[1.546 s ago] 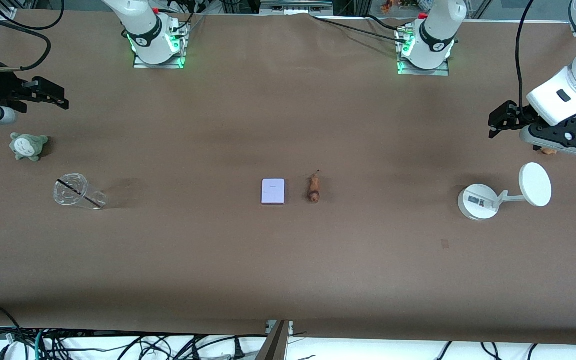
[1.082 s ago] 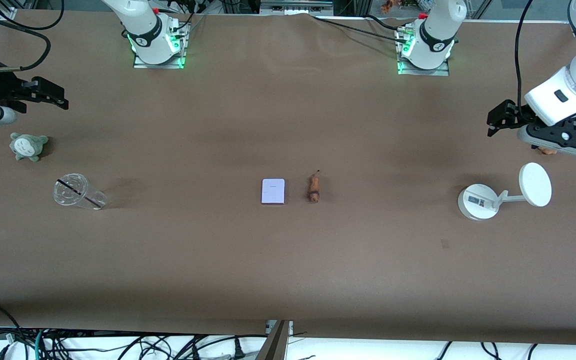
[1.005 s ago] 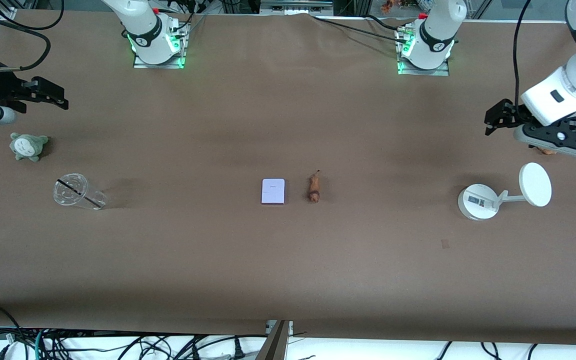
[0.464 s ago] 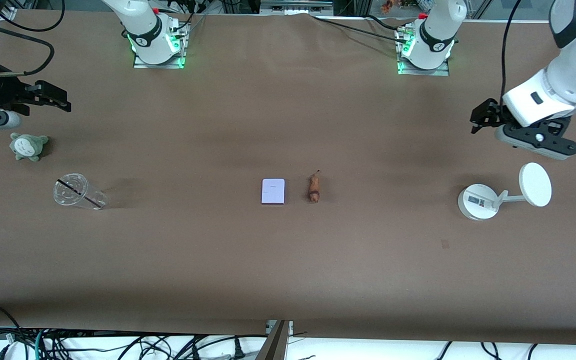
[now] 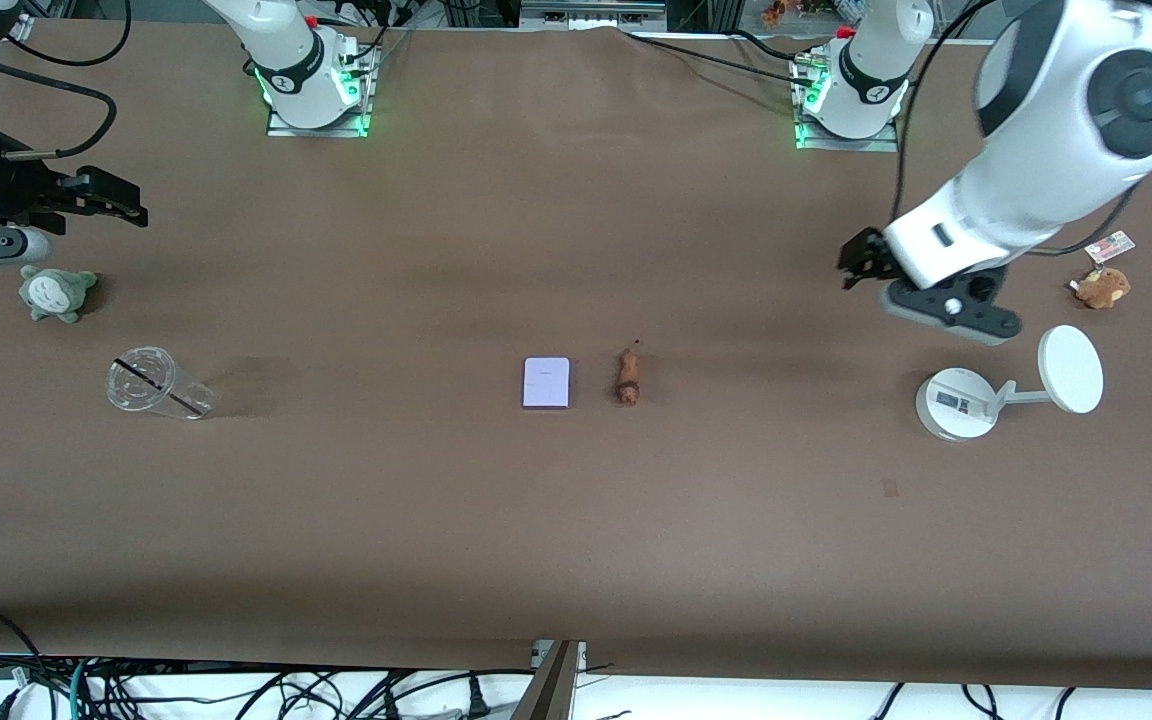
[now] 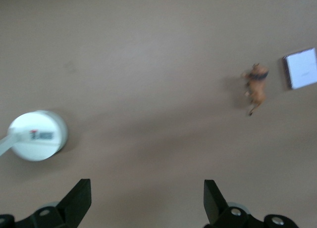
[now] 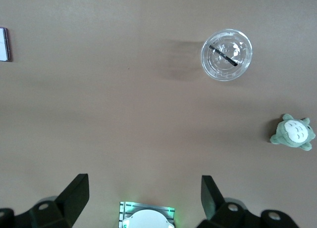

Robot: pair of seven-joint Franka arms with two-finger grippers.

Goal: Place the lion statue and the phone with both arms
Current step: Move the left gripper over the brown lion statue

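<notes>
Lavender phone (image 5: 546, 383) lies just beside the lion (image 5: 628, 376) mid-table. Left gripper (image 5: 861, 262), jaws wide, hovers over bare table; right gripper (image 5: 116, 200), also wide, hangs above the plush (image 5: 57, 292).

Robotics lab: bolted arm bases (image 5: 314, 95), tangled cables (image 5: 236, 690).

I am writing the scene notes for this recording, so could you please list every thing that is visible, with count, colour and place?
phone: one, lavender-white, lying flat mid-table.
lion statue: one, reddish-brown, beside the phone, toward the left arm's end.
stand: one, white, round base with a disc, at the left arm's end.
brown plush: one, with a tag, farther from the front camera than the stand.
clear cup: one, with a dark straw, at the right arm's end.
green plush: one, grey-green, farther from the camera than the cup.
table: one, brown.
left gripper: open, over bare table near the stand.
right gripper: open, above the green plush's end.
</notes>
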